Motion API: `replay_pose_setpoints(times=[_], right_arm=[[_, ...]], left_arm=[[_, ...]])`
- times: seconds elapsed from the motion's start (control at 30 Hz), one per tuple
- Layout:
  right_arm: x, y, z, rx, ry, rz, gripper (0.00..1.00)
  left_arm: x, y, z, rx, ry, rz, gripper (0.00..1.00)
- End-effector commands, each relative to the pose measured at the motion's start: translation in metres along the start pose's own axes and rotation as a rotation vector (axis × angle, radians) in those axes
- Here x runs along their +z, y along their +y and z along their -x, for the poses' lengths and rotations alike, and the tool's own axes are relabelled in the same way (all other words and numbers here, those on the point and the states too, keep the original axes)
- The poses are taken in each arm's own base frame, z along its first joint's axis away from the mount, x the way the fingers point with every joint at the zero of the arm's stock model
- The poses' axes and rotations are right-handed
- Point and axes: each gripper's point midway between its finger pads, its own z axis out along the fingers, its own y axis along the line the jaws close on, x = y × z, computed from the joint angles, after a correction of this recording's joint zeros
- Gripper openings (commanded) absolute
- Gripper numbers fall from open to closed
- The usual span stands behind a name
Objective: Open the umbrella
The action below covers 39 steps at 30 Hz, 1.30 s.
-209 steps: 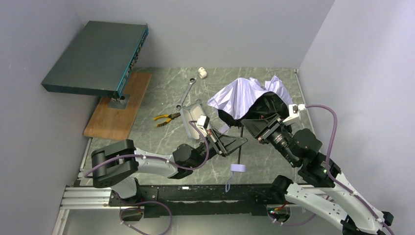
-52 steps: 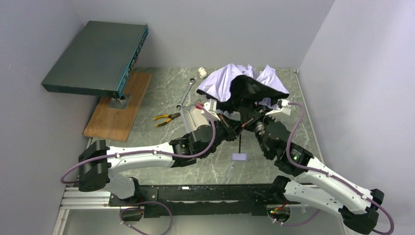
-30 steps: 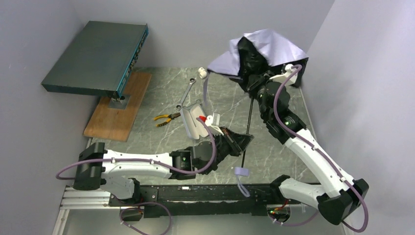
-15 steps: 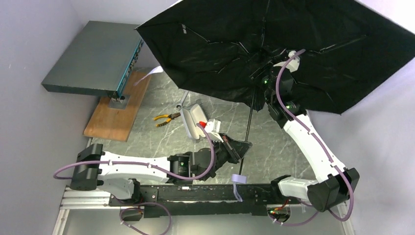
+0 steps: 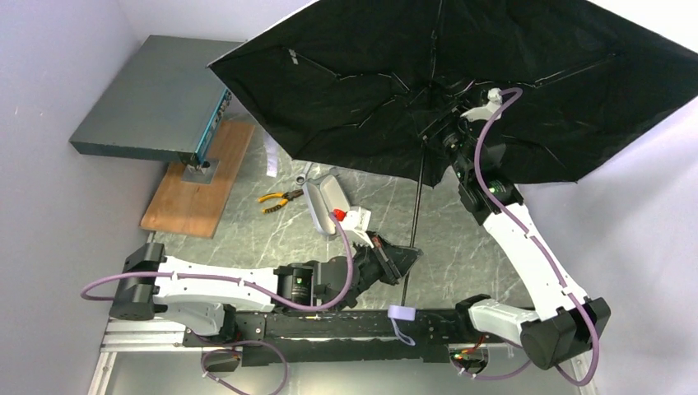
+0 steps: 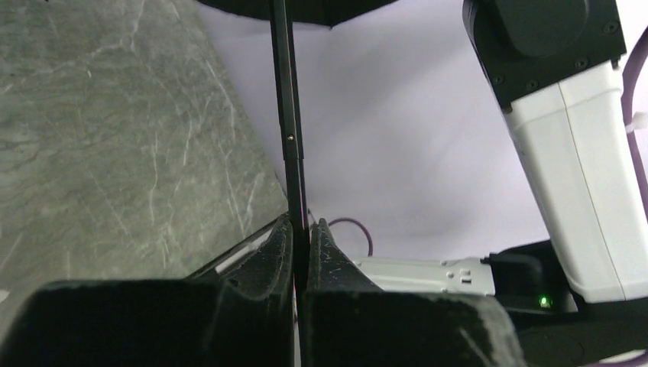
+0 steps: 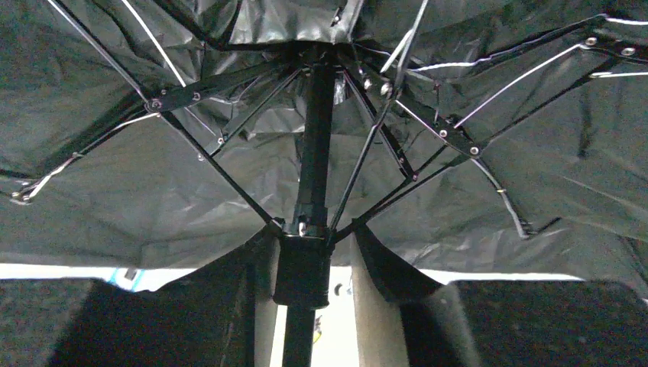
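The umbrella (image 5: 461, 74) stands open above the table, its black underside and ribs facing the top camera. Its thin black shaft (image 5: 416, 214) runs down to the small lilac handle (image 5: 401, 312) at the table's near edge. My left gripper (image 5: 403, 257) is shut on the lower shaft, as the left wrist view (image 6: 300, 229) shows. My right gripper (image 5: 440, 136) is high under the canopy. In the right wrist view (image 7: 309, 252) its jaws stand either side of the black runner (image 7: 304, 264), with a gap on the right side.
A pale grey hard-shell case (image 5: 323, 197) lies open left of the shaft, with yellow-handled pliers (image 5: 280, 198) beside it. A wooden board (image 5: 197, 177) and a dark flat box (image 5: 152, 99) on a stand are at the far left. The canopy reaches close to the walls.
The canopy went from folded pale fabric to fully spread as my right gripper moved along the shaft. Since half a second ago the canopy tilted slightly left; the left gripper still holds the shaft.
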Motion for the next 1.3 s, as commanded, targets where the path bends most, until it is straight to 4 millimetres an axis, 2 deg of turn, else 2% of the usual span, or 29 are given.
replay_pose_setpoints(times=[0.0,0.1,0.17,0.23,0.37,0.5,0.6,0.7,0.73,0.8,0.9,0.97,1.03,1.13,1.2,1.27], right_arm=[[-0.014,0.031,0.005,0.021,0.018,0.192,0.43],[-0.044,0.044,-0.016,0.019,0.121,0.308,0.70],[-0.064,0.042,-0.030,0.026,0.162,0.353,0.88],[-0.081,0.040,-0.037,0.016,0.180,0.379,0.95],[-0.100,0.027,-0.035,-0.017,0.160,0.337,0.96],[-0.105,0.008,-0.030,-0.058,0.143,0.229,0.92],[-0.113,-0.006,-0.038,-0.077,0.179,0.174,0.93],[-0.129,-0.011,-0.053,-0.061,0.221,0.199,0.99],[-0.134,-0.013,-0.064,-0.052,0.252,0.217,1.00],[-0.146,-0.005,-0.078,-0.027,0.308,0.295,1.00],[-0.174,0.019,-0.103,0.054,0.432,0.500,1.00],[-0.197,0.038,-0.110,0.113,0.496,0.663,1.00],[-0.213,0.042,-0.113,0.124,0.514,0.724,1.00],[-0.209,0.019,-0.111,0.061,0.448,0.582,1.00],[-0.203,0.001,-0.104,0.030,0.376,0.474,1.00],[-0.201,-0.005,-0.094,0.034,0.305,0.429,0.99]], left_arm=[[-0.053,-0.061,-0.046,0.111,0.275,-0.223,0.00],[-0.050,-0.053,-0.034,0.146,0.246,-0.183,0.00],[-0.050,-0.048,-0.029,0.148,0.233,-0.177,0.00],[-0.051,-0.045,-0.027,0.141,0.224,-0.183,0.00],[-0.054,-0.044,-0.026,0.111,0.209,-0.204,0.00],[-0.055,-0.043,-0.028,0.099,0.213,-0.212,0.00],[-0.055,-0.043,-0.023,0.098,0.193,-0.201,0.00],[-0.055,-0.047,-0.007,0.108,0.141,-0.197,0.00],[-0.055,-0.049,0.002,0.113,0.116,-0.193,0.00],[-0.052,-0.047,0.018,0.134,0.060,-0.162,0.00],[-0.045,-0.034,0.040,0.126,-0.011,-0.110,0.00],[-0.039,-0.021,0.051,0.086,-0.050,-0.098,0.00],[-0.036,-0.011,0.059,0.060,-0.089,-0.103,0.00],[-0.038,0.003,0.063,0.039,-0.111,-0.092,0.00],[-0.042,0.004,0.065,0.008,-0.128,-0.117,0.00],[-0.046,0.004,0.064,-0.001,-0.134,-0.143,0.00]])
